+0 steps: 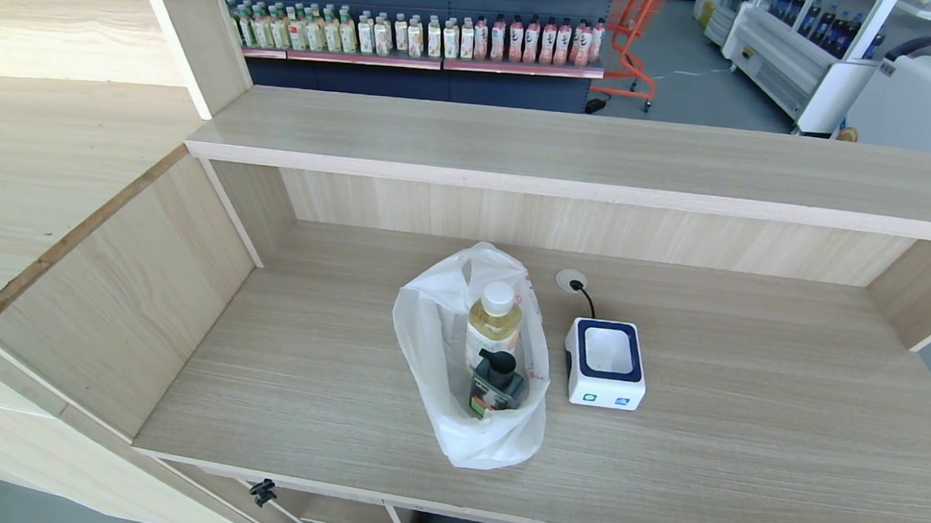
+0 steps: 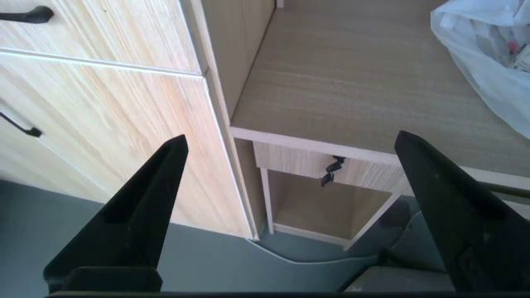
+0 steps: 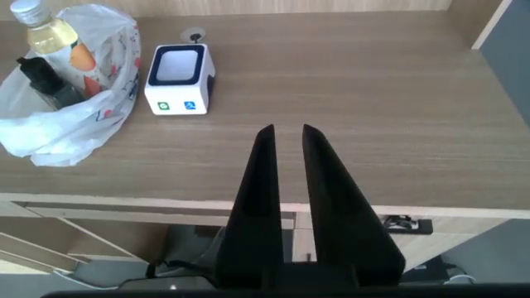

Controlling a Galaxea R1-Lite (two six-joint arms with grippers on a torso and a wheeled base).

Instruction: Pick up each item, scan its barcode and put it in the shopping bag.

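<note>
The left gripper (image 2: 286, 223) is held off the front left corner of the worktop (image 1: 745, 440), jaws spread wide; the right gripper (image 3: 286, 132) is held before the front edge, fingers pressed together, empty; the shopping bag (image 1: 427, 356) stands mid-worktop, with a drink bottle (image 1: 495, 316) and a pump bottle (image 1: 497, 377) upright inside; the scanner (image 1: 605, 363) is set just beside it, toward the right edge.

Head camera overlooks the bench (image 1: 746, 424); wrist cameras sit behind left hand (image 2: 291, 139) and right hand (image 3: 287, 128); all share the shopping bag (image 1: 455, 439) beyond.
</note>
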